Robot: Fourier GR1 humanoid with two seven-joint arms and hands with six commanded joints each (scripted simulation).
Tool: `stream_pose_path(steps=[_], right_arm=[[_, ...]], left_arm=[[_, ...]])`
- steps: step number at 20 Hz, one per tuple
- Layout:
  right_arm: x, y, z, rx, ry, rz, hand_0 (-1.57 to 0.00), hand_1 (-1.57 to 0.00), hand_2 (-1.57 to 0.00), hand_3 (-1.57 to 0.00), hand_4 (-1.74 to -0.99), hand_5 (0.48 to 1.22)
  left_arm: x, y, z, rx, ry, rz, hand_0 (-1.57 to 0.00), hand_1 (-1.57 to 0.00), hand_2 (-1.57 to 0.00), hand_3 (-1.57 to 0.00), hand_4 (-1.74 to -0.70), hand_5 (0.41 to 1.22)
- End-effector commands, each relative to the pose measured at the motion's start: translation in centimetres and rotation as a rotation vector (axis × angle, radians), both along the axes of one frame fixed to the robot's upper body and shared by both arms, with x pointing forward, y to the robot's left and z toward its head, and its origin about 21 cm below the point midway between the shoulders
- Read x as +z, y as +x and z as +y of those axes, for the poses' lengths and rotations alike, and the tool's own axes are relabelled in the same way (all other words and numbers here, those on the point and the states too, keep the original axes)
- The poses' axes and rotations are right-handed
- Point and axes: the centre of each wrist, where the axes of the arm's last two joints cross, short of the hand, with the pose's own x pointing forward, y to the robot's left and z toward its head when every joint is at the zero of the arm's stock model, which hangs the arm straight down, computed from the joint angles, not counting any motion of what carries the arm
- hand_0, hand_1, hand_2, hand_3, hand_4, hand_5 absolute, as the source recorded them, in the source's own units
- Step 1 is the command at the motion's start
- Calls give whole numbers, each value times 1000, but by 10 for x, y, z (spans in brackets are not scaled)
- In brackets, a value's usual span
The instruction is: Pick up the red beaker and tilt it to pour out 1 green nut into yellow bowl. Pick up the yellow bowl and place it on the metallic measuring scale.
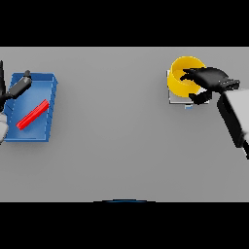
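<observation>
Yellow bowl (179, 80) under right hand (209, 80), scale (176, 99) mostly hidden beneath.

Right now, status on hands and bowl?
Right robot hand curled on yellow bowl, bowl on scale. Left robot hand idle over blue tray; fingers unclear. Red beaker lying in tray. Nothing blocking.

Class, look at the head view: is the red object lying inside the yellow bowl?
No. The red object lies in the blue tray at left, far from the yellow bowl.
</observation>
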Motion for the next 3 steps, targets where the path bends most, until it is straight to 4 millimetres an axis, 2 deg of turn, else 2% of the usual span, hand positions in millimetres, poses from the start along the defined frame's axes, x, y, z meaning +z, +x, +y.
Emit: stream_pose_path(steps=[1, 3], right_arm=[[1, 0, 0, -7, 8, 7, -34, -30, -40, -192, -1500, 763], [0, 0, 0, -13, 6, 21, -21, -19, -25, -146, -1478, 738]], left_arm=[[-2, 0, 0, 6, 1, 11, 1, 1, 1, 1, -721, 665], [2, 1, 4, 17, 4, 4, 1, 1, 1, 1, -726, 665]])
